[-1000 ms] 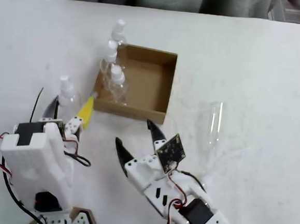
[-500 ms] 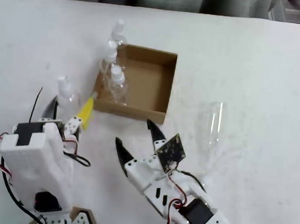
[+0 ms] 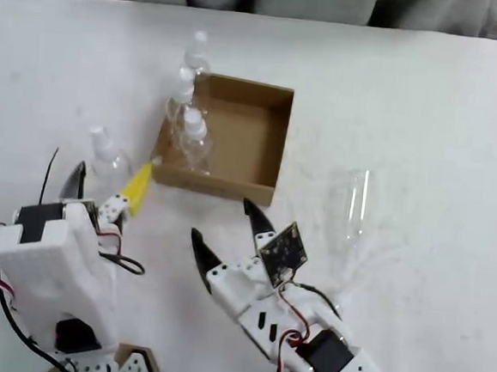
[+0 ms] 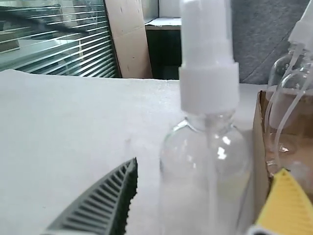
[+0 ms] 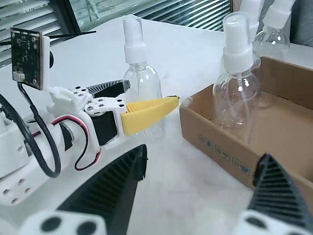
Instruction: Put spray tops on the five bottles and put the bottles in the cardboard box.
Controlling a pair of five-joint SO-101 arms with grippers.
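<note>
A clear bottle with a white spray top (image 3: 105, 151) (image 4: 208, 161) stands left of the cardboard box (image 3: 269, 144). My left gripper (image 3: 107, 181) (image 4: 195, 205) is open around it, with the grey finger (image 4: 105, 200) on one side and the yellow finger (image 4: 283, 205) on the other. One capped bottle (image 3: 194, 139) (image 5: 237, 93) stands inside the box. Two more capped bottles (image 3: 188, 74) stand at the box's far left corner. A clear bottle without a top (image 3: 356, 203) lies on its side right of the box. My right gripper (image 3: 227, 234) (image 5: 204, 156) is open and holds nothing, in front of the box.
The white table (image 3: 427, 105) has free room to the right and behind the box. The left arm's body (image 3: 52, 274) and the right arm's body (image 3: 305, 337) stand at the table's near edge.
My left arm has shifted a little to the left, and the bottle between its fingers has moved left with it. The right arm has not moved.
</note>
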